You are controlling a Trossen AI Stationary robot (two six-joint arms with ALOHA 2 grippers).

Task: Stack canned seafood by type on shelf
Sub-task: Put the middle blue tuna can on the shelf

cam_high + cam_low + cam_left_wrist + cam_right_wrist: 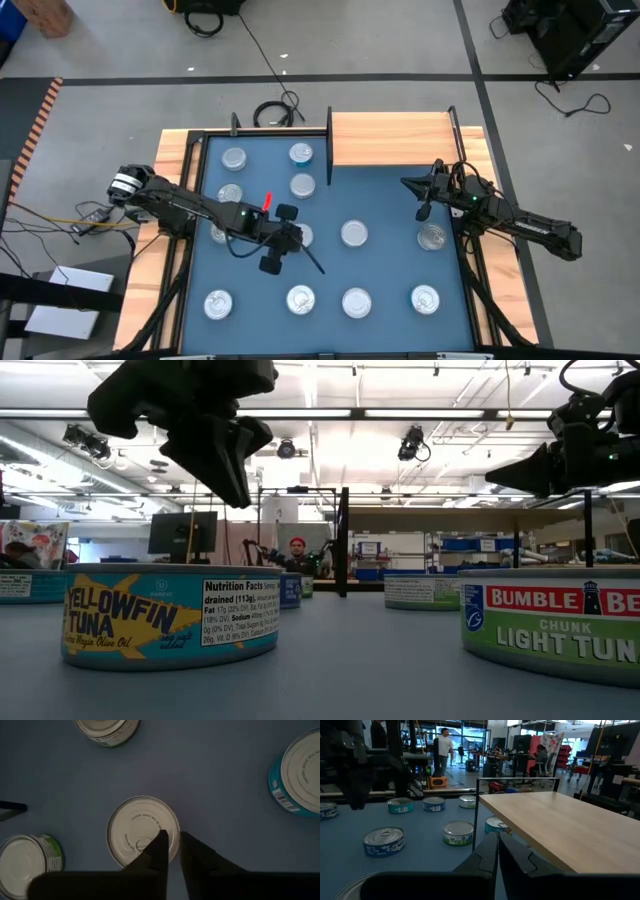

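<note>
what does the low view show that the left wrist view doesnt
Only the low view shows the tins' side labels face-on: a blue yellowfin tuna can, a green chunk light tuna can, the shelf post and the room behind. Only the left wrist view shows the silver lid directly beneath the left end effector, whose fingers stand slightly apart above its rim. Both show the blue mat, several tins and that left end effector hanging above them.

Light tuna tin (560, 622) cut off rightward
</note>
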